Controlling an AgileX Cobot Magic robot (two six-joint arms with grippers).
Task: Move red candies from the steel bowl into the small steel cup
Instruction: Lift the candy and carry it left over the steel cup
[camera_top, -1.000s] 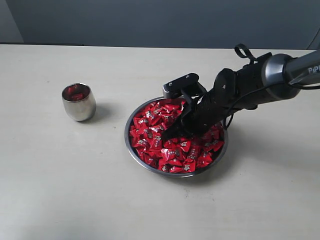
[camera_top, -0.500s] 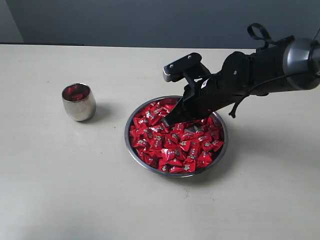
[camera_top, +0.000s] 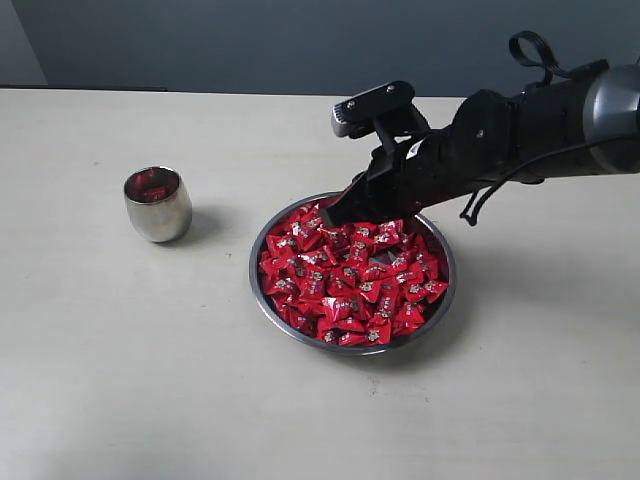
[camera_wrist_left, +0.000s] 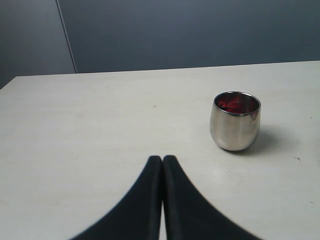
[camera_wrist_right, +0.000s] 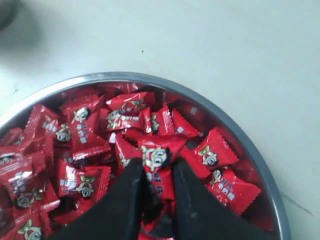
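Many red candies (camera_top: 345, 285) fill the steel bowl (camera_top: 262, 298) at the table's middle. My right gripper (camera_top: 335, 212) hangs above the bowl's far rim, lifted clear of the pile. It is shut on one red candy (camera_wrist_right: 159, 167), which sits pinched between the two black fingers (camera_wrist_right: 131, 192) in the right wrist view. The small steel cup (camera_top: 157, 204) stands upright to the left of the bowl, with some red showing inside it (camera_wrist_left: 236, 104). My left gripper (camera_wrist_left: 162, 160) is shut with nothing in it, high over bare table, short of the cup.
The pale table (camera_top: 150, 380) stretches on all sides of the bowl and cup. A dark wall (camera_top: 300, 40) runs behind the table's far edge. The right arm's black body (camera_top: 500, 135) reaches in from the right.
My right gripper has risen out of the candy pile and drawn back toward the bowl's far rim, carrying one candy. The cup, the bowl and the left gripper have stayed put.
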